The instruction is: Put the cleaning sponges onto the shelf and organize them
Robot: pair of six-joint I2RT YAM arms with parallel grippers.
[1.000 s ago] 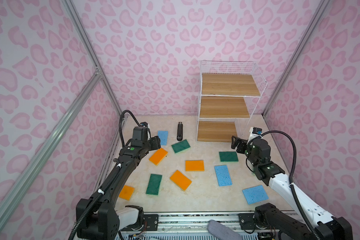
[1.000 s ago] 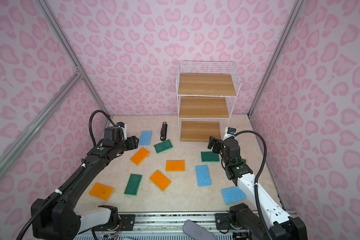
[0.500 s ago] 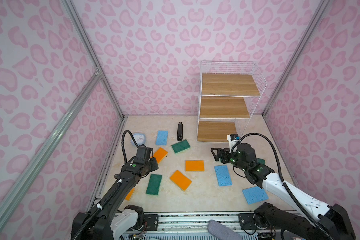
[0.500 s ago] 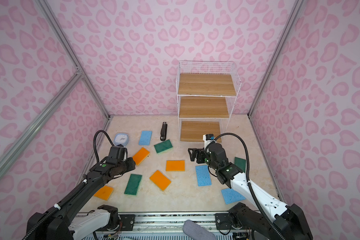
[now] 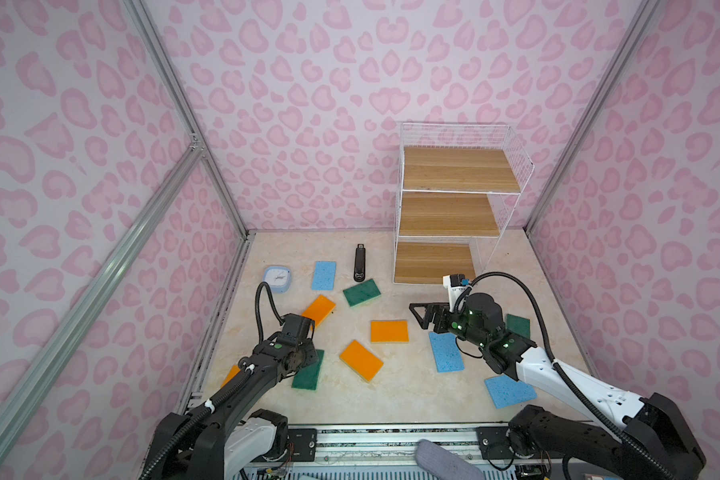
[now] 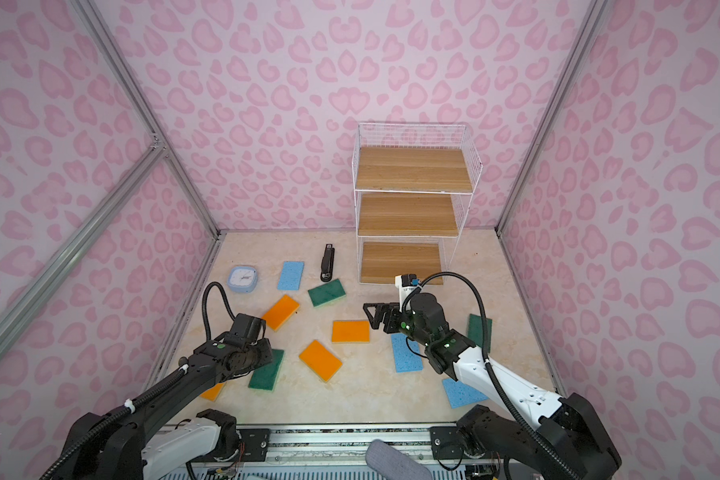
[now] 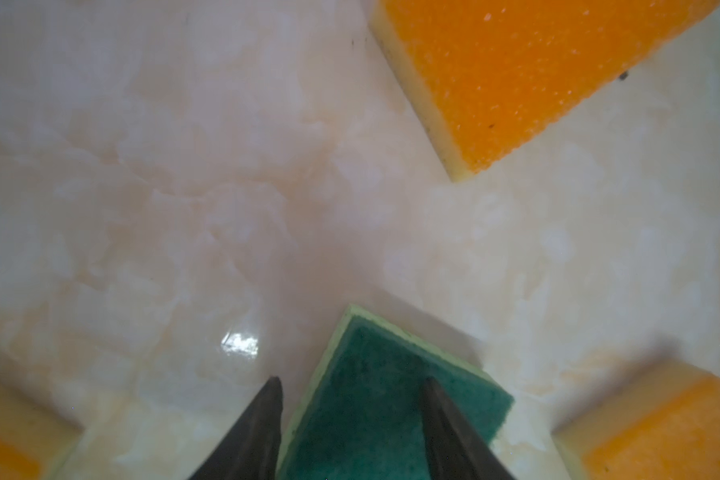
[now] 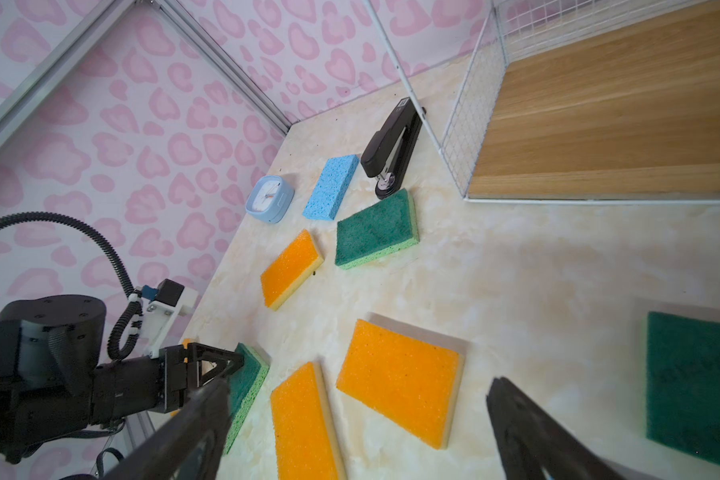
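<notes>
Left gripper [image 7: 350, 382] is down on the green sponge [image 7: 362, 419] at front left of the table [image 5: 391, 399]. Its fingers are part-way apart and nothing is clamped. One finger [image 7: 262, 424] sits just off the sponge's long edge and the other is over its top face, so the corner pokes out between them, skewed to the jaw line. In both top views the sponge's long axis runs roughly front to back.

My read: the wrist needs a small twist and a sideways shift so both fingers clear the long edges before closing. Otherwise it pinches a corner and the sponge swings. Left arm reaches low and forward from its base, wrist pitched down.

Right gripper [image 5: 417, 316] is wide open and empty, hovering just right of the middle orange sponge [image 5: 389, 331] and pointing across at it. That sponge's long axis lies left-right.

Right arm is nearer the shelf [image 5: 458, 170] (boards all bare, every sponge in view on the table). It comes in from front right, wrist turned toward the middle.
</notes>
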